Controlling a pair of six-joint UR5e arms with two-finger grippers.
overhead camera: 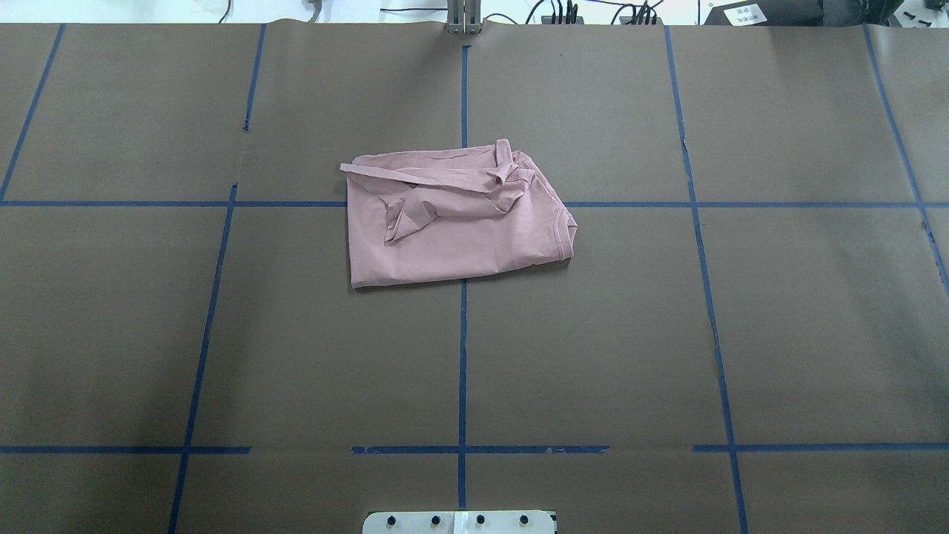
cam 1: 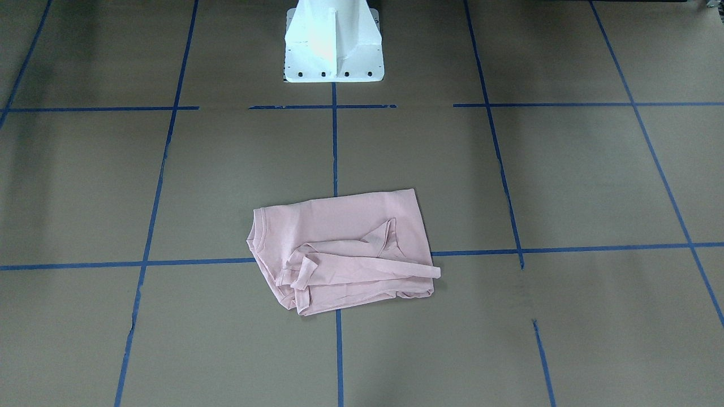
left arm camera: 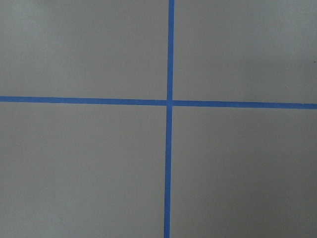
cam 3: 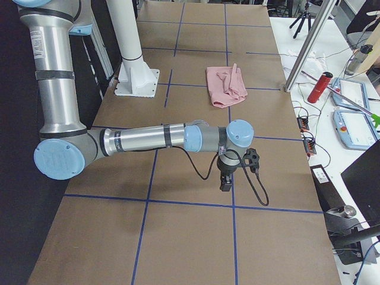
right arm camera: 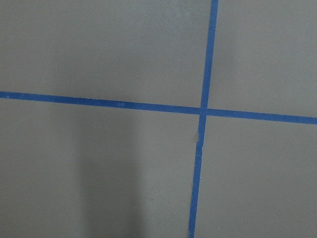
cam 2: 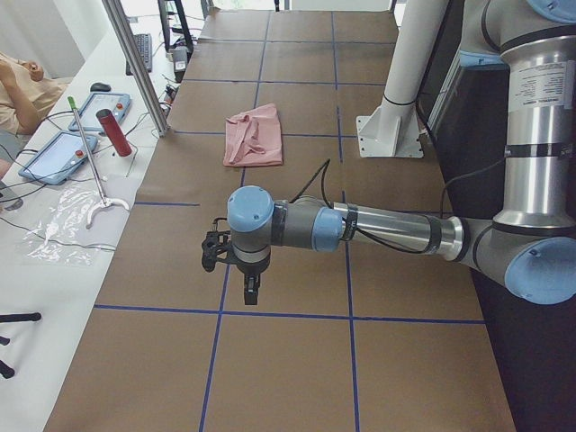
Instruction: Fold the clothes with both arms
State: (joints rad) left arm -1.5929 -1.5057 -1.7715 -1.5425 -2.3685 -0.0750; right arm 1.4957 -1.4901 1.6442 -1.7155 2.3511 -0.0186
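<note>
The pink T-shirt [overhead camera: 452, 222] lies on the brown-covered table [overhead camera: 667, 334] near its middle, on the half far from the white pedestal [cam 1: 334, 45], across the spot where the centre line of blue tape [overhead camera: 462, 356] meets a cross line. It is folded into a rough rectangle with a plain pink side up. Its ribbed collar [overhead camera: 569, 233] points toward the robot's right, and a rumpled layer of cloth is bunched on top along the edge farthest from the robot. Neither arm touches it. The left arm [cam 2: 378, 229] reaches out low and nearly level over the table's left end, with the left gripper [cam 2: 251, 292] pointing straight down above the cover, well apart from the shirt. The right arm [cam 3: 148, 139] does the same over the right end, and the right gripper [cam 3: 226, 181] hangs downward near a tape line, also well apart from the shirt. Both grippers show only in the side views, so I cannot tell whether their jaws are parted or together. Each wrist camera looks down on bare table cover with a crossing of blue tape, and the right one also shows a soft shadow on the cover
</note>
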